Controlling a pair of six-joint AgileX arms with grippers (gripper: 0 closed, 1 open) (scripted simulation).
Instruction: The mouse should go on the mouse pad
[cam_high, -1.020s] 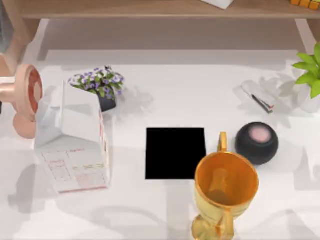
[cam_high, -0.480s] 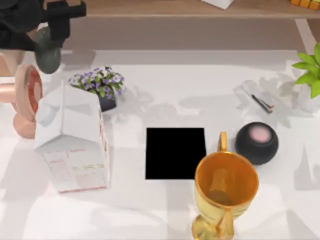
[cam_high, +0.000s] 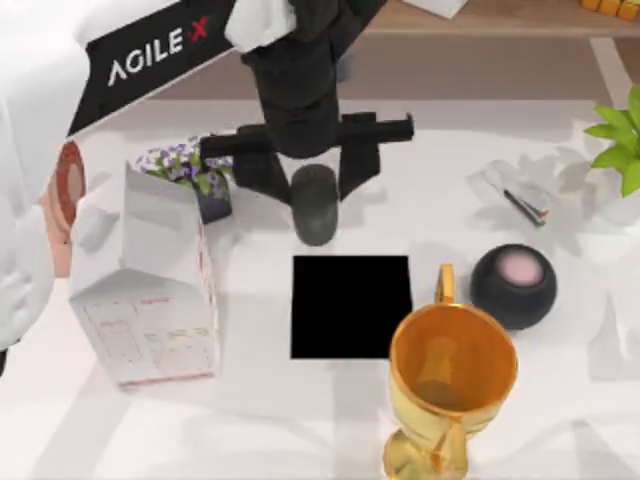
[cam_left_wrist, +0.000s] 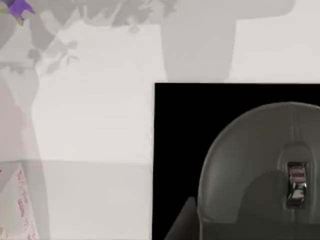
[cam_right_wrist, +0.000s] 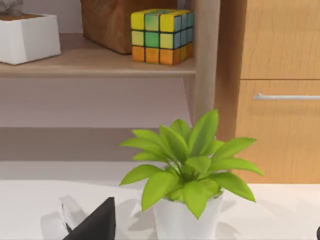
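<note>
The grey oval mouse (cam_high: 315, 212) hangs in my left gripper (cam_high: 312, 195), which is shut on it with a dark finger on each side. It is held just past the far edge of the flat black mouse pad (cam_high: 350, 305), which lies at the table's middle. In the left wrist view the mouse (cam_left_wrist: 255, 160) looms over the mouse pad (cam_left_wrist: 180, 130), its scroll wheel showing. My right gripper (cam_right_wrist: 207, 231) is parked facing a shelf, with its fingers (cam_right_wrist: 97, 225) spread wide and nothing between them.
A white carton (cam_high: 150, 290) stands left of the pad, with a purple flower pot (cam_high: 195, 170) behind it. A gold trophy cup (cam_high: 450, 370) touches the pad's right front corner. A black ball with a pink top (cam_high: 513, 285) and a green plant (cam_high: 620, 150) are at the right.
My left arm has swept in from the upper left, carrying the mouse rightward and nearer, to the pad's far edge. Everything else on the table has stayed put.
</note>
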